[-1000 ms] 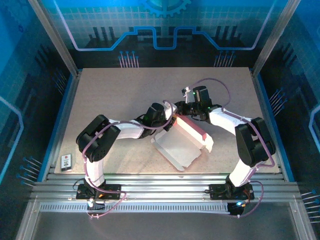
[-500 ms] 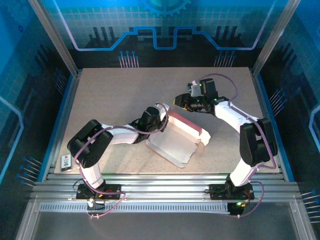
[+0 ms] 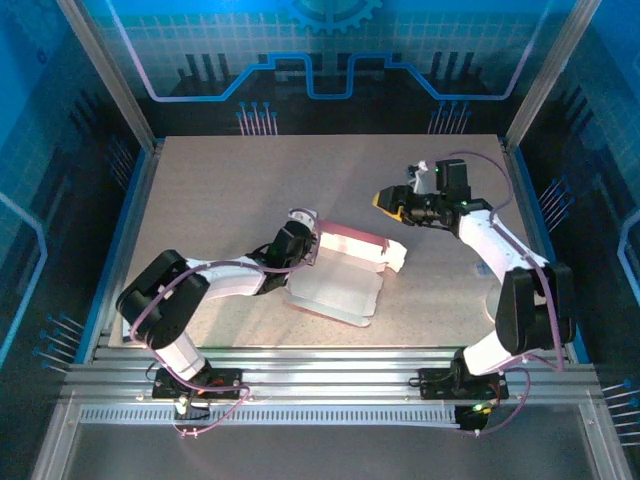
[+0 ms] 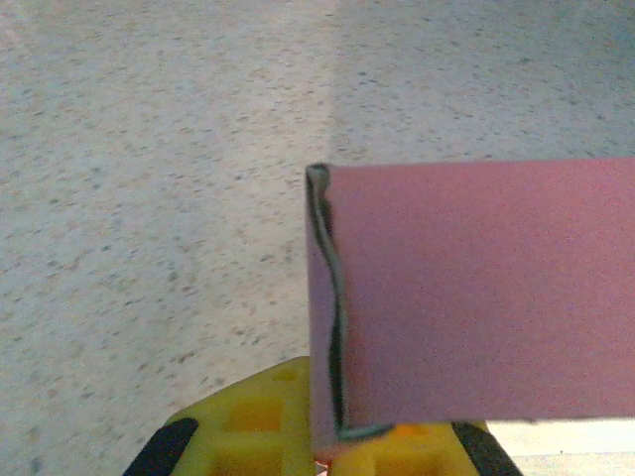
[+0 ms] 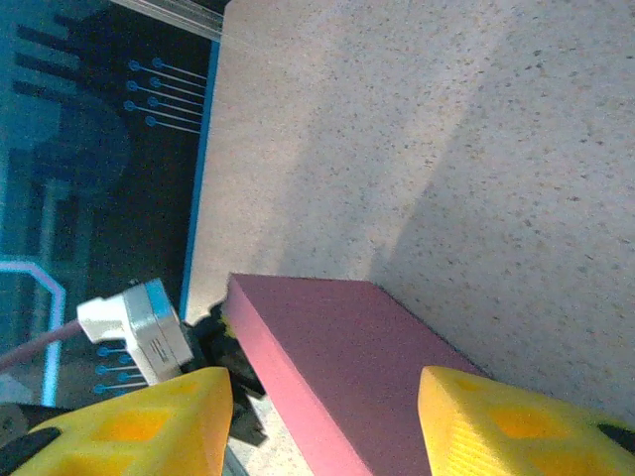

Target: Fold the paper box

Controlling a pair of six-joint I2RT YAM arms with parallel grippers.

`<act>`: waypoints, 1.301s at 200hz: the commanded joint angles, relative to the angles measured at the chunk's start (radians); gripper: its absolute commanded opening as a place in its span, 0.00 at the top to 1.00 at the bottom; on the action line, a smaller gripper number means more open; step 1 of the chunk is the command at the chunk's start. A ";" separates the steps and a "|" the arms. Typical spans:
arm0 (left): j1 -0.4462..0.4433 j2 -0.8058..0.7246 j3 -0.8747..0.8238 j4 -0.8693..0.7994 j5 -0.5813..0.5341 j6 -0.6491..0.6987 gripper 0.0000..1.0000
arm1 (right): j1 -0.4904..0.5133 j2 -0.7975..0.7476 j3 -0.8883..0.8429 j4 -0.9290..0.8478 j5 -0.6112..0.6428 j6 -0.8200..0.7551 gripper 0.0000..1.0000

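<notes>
1. Your left end effector (image 3: 307,244) is pressed together on the left end of the paper box (image 3: 352,246), with its yellow fingers (image 4: 248,421) either side of the pink cardboard.
2. The paper box lies at the middle of the worktop (image 3: 210,200). Its pink part is raised, and its pale flap lies flat toward the near edge.
3. Your right end effector (image 3: 386,200) is spread and holds nothing. It is apart from the box, toward the far right corner.

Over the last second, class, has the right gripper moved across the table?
Yes. The right gripper has pulled off the paper box and swung rightward, toward the right edge of the table.
</notes>
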 commanded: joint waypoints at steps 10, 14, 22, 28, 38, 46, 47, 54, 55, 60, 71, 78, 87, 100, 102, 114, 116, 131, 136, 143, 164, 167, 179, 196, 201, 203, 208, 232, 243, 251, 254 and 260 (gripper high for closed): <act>-0.010 -0.063 -0.034 -0.078 -0.100 -0.071 0.89 | -0.004 -0.082 -0.008 -0.196 0.093 -0.174 0.46; -0.011 -0.067 -0.037 -0.084 -0.104 -0.077 0.88 | -0.004 -0.089 -0.009 -0.203 0.102 -0.180 0.46; -0.010 -0.077 -0.043 -0.093 -0.110 -0.091 0.87 | -0.002 -0.106 -0.017 -0.212 0.117 -0.193 0.46; -0.010 -0.086 -0.048 -0.098 -0.115 -0.100 0.86 | 0.000 -0.119 -0.021 -0.215 0.126 -0.199 0.46; -0.011 -0.104 -0.057 -0.108 -0.117 -0.119 0.81 | 0.001 -0.138 -0.028 -0.217 0.139 -0.208 0.46; -0.012 -0.120 -0.064 -0.113 -0.117 -0.126 0.73 | 0.004 -0.153 -0.034 -0.219 0.152 -0.216 0.46; -0.012 -0.122 -0.065 -0.114 -0.117 -0.126 0.72 | 0.004 -0.155 -0.035 -0.219 0.153 -0.217 0.46; -0.011 -0.138 -0.068 -0.118 -0.113 -0.129 0.66 | 0.007 -0.167 -0.040 -0.221 0.162 -0.221 0.46; -0.012 -0.140 -0.068 -0.119 -0.114 -0.130 0.65 | 0.006 -0.169 -0.041 -0.221 0.162 -0.222 0.46; -0.012 -0.150 -0.069 -0.129 -0.111 -0.131 0.61 | 0.009 -0.177 -0.046 -0.223 0.167 -0.223 0.46; -0.012 -0.177 -0.068 -0.148 -0.109 -0.128 0.53 | 0.012 -0.193 -0.057 -0.223 0.172 -0.230 0.46; -0.011 -0.196 -0.068 -0.160 -0.106 -0.128 0.48 | 0.014 -0.204 -0.065 -0.223 0.174 -0.236 0.46; -0.012 -0.221 -0.068 -0.177 -0.102 -0.126 0.41 | 0.018 -0.216 -0.071 -0.226 0.182 -0.243 0.46; -0.011 -0.260 -0.070 -0.206 -0.095 -0.131 0.20 | 0.022 -0.234 -0.076 -0.237 0.196 -0.251 0.46; -0.012 -0.268 -0.070 -0.212 -0.095 -0.131 0.18 | 0.023 -0.237 -0.076 -0.240 0.197 -0.252 0.46; -0.011 -0.306 -0.072 -0.243 -0.082 -0.137 0.01 | 0.028 -0.251 -0.077 -0.254 0.212 -0.260 0.46; -0.011 -0.313 -0.073 -0.249 -0.081 -0.138 0.01 | 0.028 -0.253 -0.079 -0.256 0.214 -0.260 0.46; -0.012 -0.368 -0.075 -0.299 -0.055 -0.164 0.01 | 0.030 -0.269 -0.076 -0.278 0.228 -0.271 0.46; -0.012 -0.386 -0.076 -0.315 -0.038 -0.168 0.01 | 0.031 -0.273 -0.077 -0.287 0.233 -0.273 0.46; -0.013 -0.407 -0.076 -0.335 -0.010 -0.174 0.01 | 0.031 -0.280 -0.079 -0.297 0.238 -0.276 0.46; -0.012 -0.473 -0.074 -0.419 0.073 -0.233 0.01 | 0.033 -0.301 -0.092 -0.319 0.250 -0.285 0.46; -0.013 -0.481 -0.076 -0.425 0.087 -0.236 0.01 | 0.035 -0.303 -0.094 -0.322 0.252 -0.286 0.46; -0.011 -0.516 -0.091 -0.437 0.135 -0.254 0.01 | 0.037 -0.313 -0.103 -0.333 0.258 -0.288 0.46; -0.012 -0.563 -0.126 -0.421 0.206 -0.270 0.01 | 0.038 -0.323 -0.117 -0.339 0.260 -0.285 0.46; -0.012 -0.575 -0.136 -0.418 0.220 -0.280 0.01 | 0.039 -0.326 -0.122 -0.339 0.261 -0.283 0.46; -0.012 -0.581 -0.139 -0.417 0.225 -0.283 0.01 | 0.039 -0.328 -0.125 -0.338 0.261 -0.281 0.46; -0.012 -0.595 -0.144 -0.423 0.235 -0.294 0.01 | 0.041 -0.332 -0.132 -0.336 0.263 -0.278 0.46; -0.013 -0.641 -0.146 -0.469 0.269 -0.308 0.01 | 0.053 -0.346 -0.155 -0.329 0.267 -0.273 0.45; -0.013 -0.660 -0.155 -0.487 0.256 -0.349 0.01 | 0.059 -0.344 -0.160 -0.331 0.274 -0.274 0.45; -0.012 -0.672 -0.164 -0.494 0.245 -0.392 0.01 | 0.064 -0.341 -0.162 -0.333 0.276 -0.276 0.45; -0.012 -0.677 -0.169 -0.493 0.245 -0.400 0.01 | 0.066 -0.339 -0.163 -0.333 0.278 -0.276 0.45; -0.012 -0.685 -0.180 -0.479 0.255 -0.407 0.01 | 0.067 -0.337 -0.164 -0.332 0.281 -0.276 0.45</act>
